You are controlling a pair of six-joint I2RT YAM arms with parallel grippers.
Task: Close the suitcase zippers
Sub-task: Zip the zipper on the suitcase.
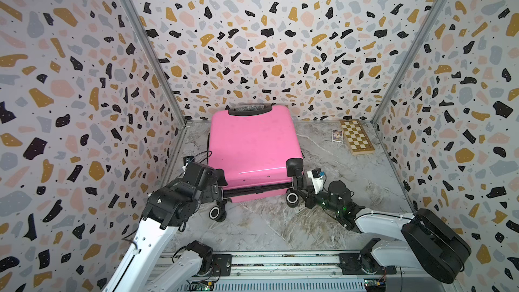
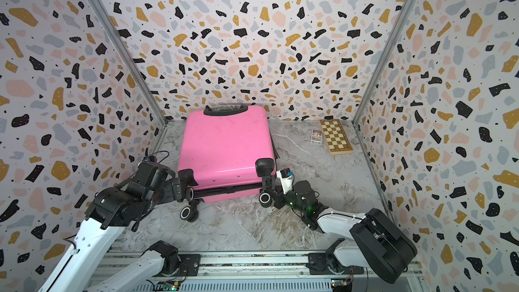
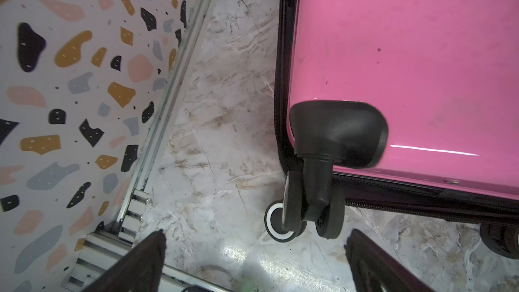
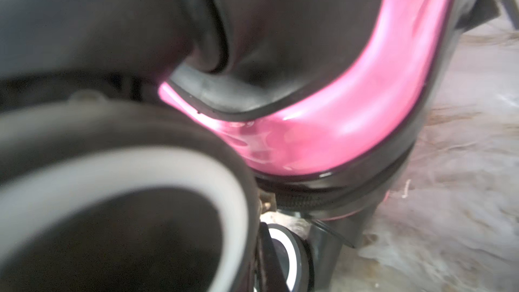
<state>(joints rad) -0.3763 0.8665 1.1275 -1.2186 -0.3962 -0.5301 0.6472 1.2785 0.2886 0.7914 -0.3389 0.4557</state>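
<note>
the left tool (image 3: 255, 244) stands wide and empty just off the front left wheel (image 3: 280, 220), touching nothing. the suitcase (image 1: 252, 144) lies flat on the tabletop (image 1: 280, 226), handle end at the back edge, left of middle, its lid down on the lower shell. the zippers (image 3: 415, 196) along the front seam show two rows of teeth with a dark gap between them, so i judge that stretch not yet zipped; no slider is clear. the right tool (image 1: 299, 183) is pinched narrow just below the front right corner guard (image 1: 294, 164); whether it nips a pull tab i cannot tell. the lid looks closed, the zipping mostly left.
</note>
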